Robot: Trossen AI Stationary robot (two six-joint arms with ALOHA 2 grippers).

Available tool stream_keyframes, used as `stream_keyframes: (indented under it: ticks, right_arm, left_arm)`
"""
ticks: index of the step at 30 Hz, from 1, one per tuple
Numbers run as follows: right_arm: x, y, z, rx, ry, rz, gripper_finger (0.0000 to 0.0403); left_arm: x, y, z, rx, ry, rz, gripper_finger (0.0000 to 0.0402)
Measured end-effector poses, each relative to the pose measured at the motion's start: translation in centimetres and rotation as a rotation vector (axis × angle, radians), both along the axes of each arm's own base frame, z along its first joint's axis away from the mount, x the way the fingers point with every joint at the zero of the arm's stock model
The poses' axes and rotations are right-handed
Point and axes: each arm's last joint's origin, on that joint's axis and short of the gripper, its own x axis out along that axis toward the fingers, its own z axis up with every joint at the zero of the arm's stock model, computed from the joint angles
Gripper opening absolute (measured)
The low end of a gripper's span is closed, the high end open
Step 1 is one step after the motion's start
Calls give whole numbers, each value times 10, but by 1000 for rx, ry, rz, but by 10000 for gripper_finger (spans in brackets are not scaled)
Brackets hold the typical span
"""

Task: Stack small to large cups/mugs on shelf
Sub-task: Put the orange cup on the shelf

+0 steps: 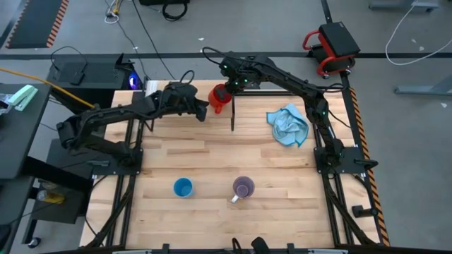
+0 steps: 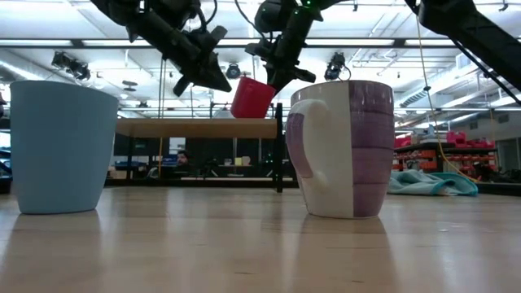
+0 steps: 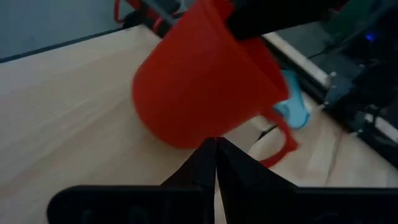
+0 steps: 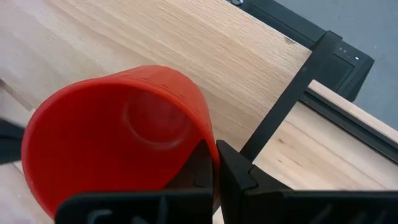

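Observation:
The red mug (image 1: 217, 97) hangs tilted over the shelf's (image 2: 195, 128) right end, in my right gripper (image 4: 214, 155). Its handle (image 3: 283, 140) points toward the table's near edge. My left gripper (image 3: 216, 144) is shut, just left of the mug, with its tips at the mug's lower wall. The light blue cup (image 1: 183, 188) and the lilac mug (image 1: 244, 188) stand upright on their bases near the table's near edge. In the low view the blue cup (image 2: 61, 146) is left and the lilac mug (image 2: 346, 146) right. My right gripper holds the red mug by its rim (image 4: 202, 134), one finger inside the mouth and one outside on the wall. The mug (image 2: 252, 98) is tilted, base down toward the shelf board. My left gripper's shut tips are at the mug's lower wall (image 3: 186, 134); I cannot tell whether they touch.
A crumpled light blue cloth (image 1: 288, 125) lies on the tabletop right of the shelf. The shelf's black leg (image 1: 232, 113) stands below the mug. Bare planks (image 1: 212, 159) stretch between the shelf and the two cups.

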Motion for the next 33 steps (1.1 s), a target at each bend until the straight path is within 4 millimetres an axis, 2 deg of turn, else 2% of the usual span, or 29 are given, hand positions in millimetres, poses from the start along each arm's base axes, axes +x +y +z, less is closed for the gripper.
stream_keyframes:
  ticks: [19, 28, 33]
  right_arm:
    - [2, 1, 0, -13, -2, 27, 10]
    - [4, 1, 0, -19, -19, 32, 45]
    - [6, 0, 1, -19, -39, 37, 50]
  left_arm:
    - [-8, 17, 2, 18, -21, 116, 16]
    - [-8, 16, 2, 10, -26, 101, 23]
    - [-8, 16, 2, 10, -26, 99, 19]
